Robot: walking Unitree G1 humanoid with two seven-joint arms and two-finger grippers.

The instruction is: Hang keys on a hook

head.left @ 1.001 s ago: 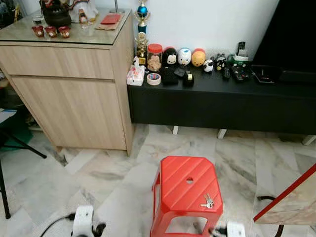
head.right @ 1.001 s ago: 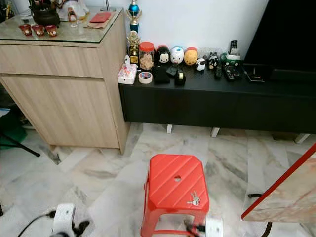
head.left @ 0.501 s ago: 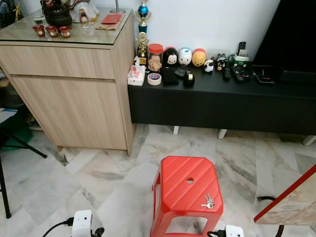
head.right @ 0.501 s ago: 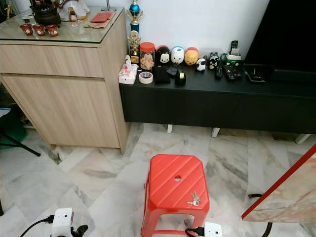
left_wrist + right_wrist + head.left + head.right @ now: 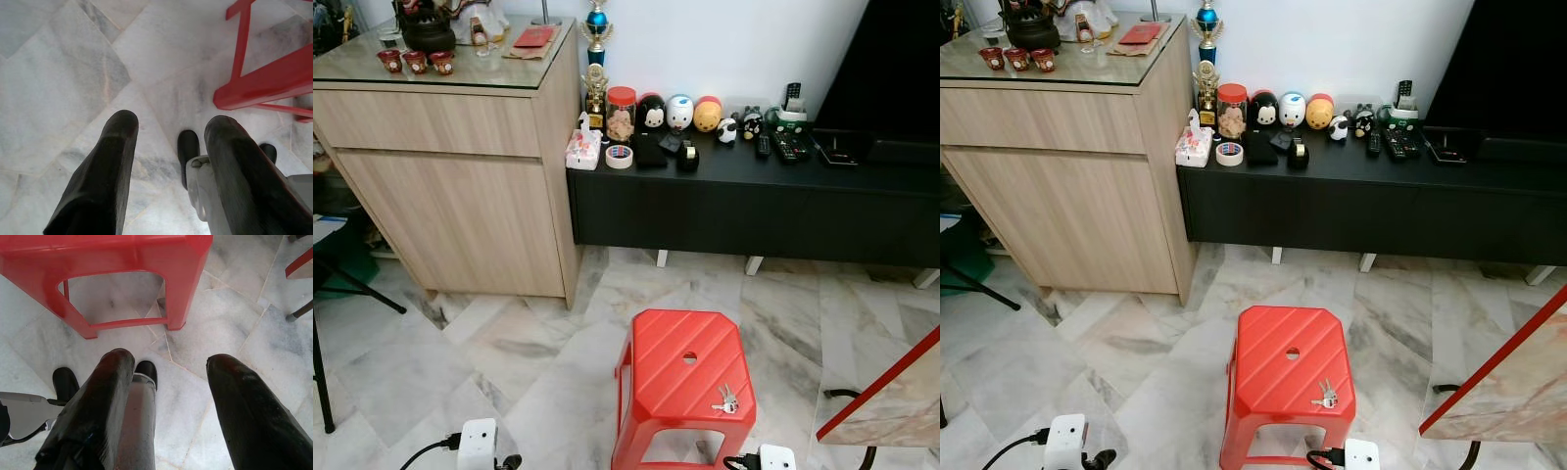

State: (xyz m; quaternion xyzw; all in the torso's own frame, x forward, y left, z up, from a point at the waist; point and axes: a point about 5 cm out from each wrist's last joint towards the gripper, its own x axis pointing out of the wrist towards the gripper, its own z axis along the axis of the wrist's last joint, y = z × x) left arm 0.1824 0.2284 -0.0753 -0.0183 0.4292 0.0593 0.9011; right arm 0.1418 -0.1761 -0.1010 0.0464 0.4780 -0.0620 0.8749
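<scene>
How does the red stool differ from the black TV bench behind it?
The red stool is small and stands alone on the marble floor; the black TV bench is long and stands against the wall. The stool carries only the keys near its front right corner; the bench carries many small things, among them a roll of tape. Both stand on short legs.

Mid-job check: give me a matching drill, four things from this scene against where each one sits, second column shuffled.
Things:
1. keys
2. tape roll
3. red envelope
4. left claw

Places:
A. on the wooden cabinet's glass top
B. on the red stool, near its front right corner
C. low over the marble floor, fingers apart
D. on the black TV bench, at its left end

Pairs: 1-B, 2-D, 3-A, 4-C
</scene>
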